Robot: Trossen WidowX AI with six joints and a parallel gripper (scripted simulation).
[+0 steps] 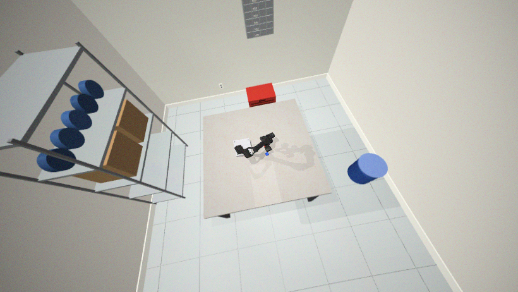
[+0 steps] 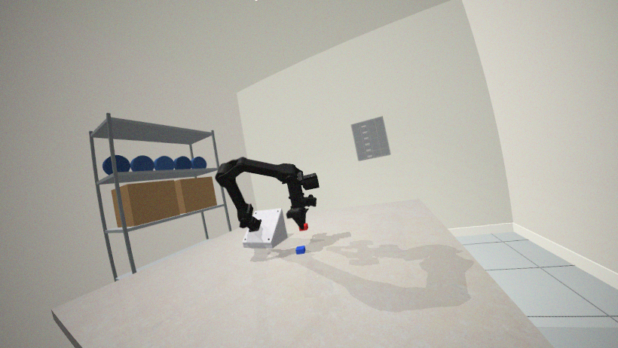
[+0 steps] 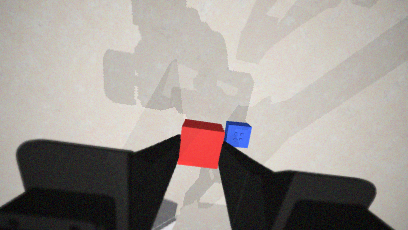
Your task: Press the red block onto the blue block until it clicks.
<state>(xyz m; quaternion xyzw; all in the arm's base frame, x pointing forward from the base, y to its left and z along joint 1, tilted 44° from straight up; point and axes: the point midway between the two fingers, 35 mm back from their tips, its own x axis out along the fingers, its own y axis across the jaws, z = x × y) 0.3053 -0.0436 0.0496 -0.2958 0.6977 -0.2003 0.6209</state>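
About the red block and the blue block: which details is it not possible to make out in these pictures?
- Underside of the red block: turned away in the wrist view, too small in the exterior view.
- Sides of the red block against the fingers: covered by the hand in the wrist view.
- Underside of the blue block: hidden against the table top in every view.
- Studs on the blue block: too small in the top view.

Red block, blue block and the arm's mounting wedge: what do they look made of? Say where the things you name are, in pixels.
The red block (image 2: 304,227) (image 3: 201,145) looks like matte plastic: flat, even colour. The blue block (image 1: 266,153) (image 2: 300,249) (image 3: 237,135) probably matches, with small moulded-looking marks on top. The white wedge (image 1: 239,141) (image 2: 272,222) could be painted metal or plastic: smooth, pale faces.
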